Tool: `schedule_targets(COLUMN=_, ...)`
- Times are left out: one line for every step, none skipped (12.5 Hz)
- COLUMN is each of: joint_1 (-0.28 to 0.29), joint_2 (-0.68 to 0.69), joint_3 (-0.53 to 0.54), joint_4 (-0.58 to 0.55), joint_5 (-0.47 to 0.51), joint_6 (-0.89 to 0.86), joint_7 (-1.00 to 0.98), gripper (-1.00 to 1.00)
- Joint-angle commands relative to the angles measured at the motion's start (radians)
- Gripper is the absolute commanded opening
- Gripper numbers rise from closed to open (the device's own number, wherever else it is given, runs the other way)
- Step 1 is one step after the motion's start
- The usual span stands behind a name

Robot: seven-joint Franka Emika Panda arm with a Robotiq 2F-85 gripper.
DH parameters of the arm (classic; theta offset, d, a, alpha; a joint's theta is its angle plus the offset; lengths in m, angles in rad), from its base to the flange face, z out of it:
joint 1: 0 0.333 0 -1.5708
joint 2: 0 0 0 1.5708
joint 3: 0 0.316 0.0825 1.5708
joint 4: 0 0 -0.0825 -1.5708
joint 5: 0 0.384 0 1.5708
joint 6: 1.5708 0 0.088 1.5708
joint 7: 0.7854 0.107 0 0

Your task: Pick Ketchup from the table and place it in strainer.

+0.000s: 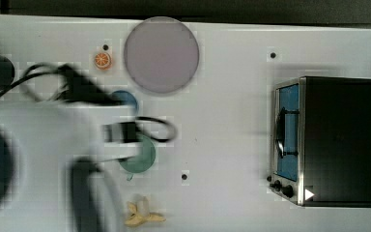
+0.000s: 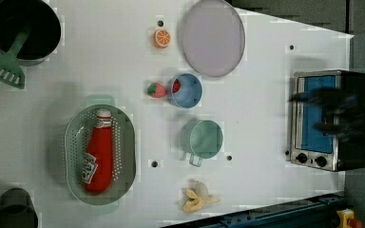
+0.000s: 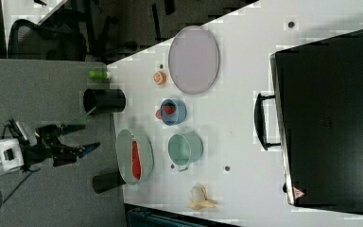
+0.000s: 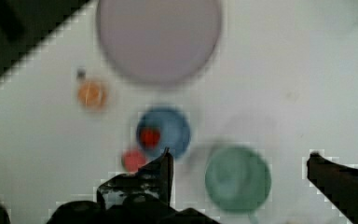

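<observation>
The Ketchup (image 2: 97, 154), a red squeeze bottle with a white cap, lies lengthwise inside the pale green strainer (image 2: 68, 147) near the left view's lower left. In the right view the Ketchup (image 3: 135, 161) shows as a red strip inside the strainer (image 3: 123, 151). My gripper (image 3: 82, 137) hangs well above the teal cup and blue bowl, open, with nothing between its fingers. In the wrist view the gripper (image 4: 240, 161) has its two dark fingertips (image 4: 165, 161) spread wide over the table. In the top view my arm (image 1: 53, 140) covers the strainer's area.
A teal cup (image 2: 205, 138), a blue bowl (image 2: 186, 90) with a strawberry and another strawberry (image 2: 157, 90) beside it stand mid-table. Further off are a lilac plate (image 2: 212, 37), an orange slice (image 2: 162, 38), a banana (image 2: 197, 197), a toaster oven (image 2: 330, 118) and a black pot (image 2: 24, 28).
</observation>
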Motion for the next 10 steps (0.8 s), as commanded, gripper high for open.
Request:
schedule_targets(joint_1=-0.066, joint_2=0.014, joint_3=-0.138, joint_4=-0.023, joint_5=0.000, joint_6=-0.052, joint_7=-0.049, gripper=1.00)
schedule_targets(joint_1=-0.065, joint_2=0.000, joint_3=-0.170, joint_4=-0.023, joint_5=0.000, joint_6=-0.055, joint_7=-0.049, gripper=1.00)
schedule_targets(joint_1=-0.065, joint_2=-0.013, joint_3=-0.193, joint_4=-0.024, joint_5=0.001, joint_6=-0.078, joint_7=-0.049, gripper=1.00)
schedule_targets(joint_1=-0.066, joint_2=-0.021, joint_3=-0.207, joint_4=-0.024, joint_5=0.001, joint_6=-0.112, joint_7=-0.049, gripper=1.00)
schedule_targets(joint_1=-0.065, joint_2=-0.029, joint_3=-0.216, joint_4=-0.023, joint_5=0.003, joint_6=-0.152, joint_7=-0.049, gripper=1.00)
schedule_targets(joint_1=-0.065, joint_2=-0.035, joint_3=-0.217, joint_4=-0.021, joint_5=0.008, joint_6=-0.158, joint_7=-0.049, gripper=1.00)
schedule_targets(joint_1=-0.065, joint_2=-0.038, joint_3=-0.216, joint_4=-0.021, joint_5=0.008, joint_6=-0.158, joint_7=-0.049, gripper=1.00)
schedule_targets(joint_1=-0.065, joint_2=-0.039, joint_3=-0.216, joint_4=-0.021, joint_5=0.008, joint_6=-0.157, joint_7=-0.049, gripper=1.00)
schedule_targets(joint_1=-0.065, joint_2=-0.039, joint_3=-0.218, joint_4=-0.022, joint_5=0.008, joint_6=-0.157, joint_7=-0.049, gripper=1.00)
schedule_targets(joint_1=-0.065, joint_2=-0.038, joint_3=-0.219, joint_4=-0.024, joint_5=0.008, joint_6=-0.156, joint_7=-0.049, gripper=1.00)
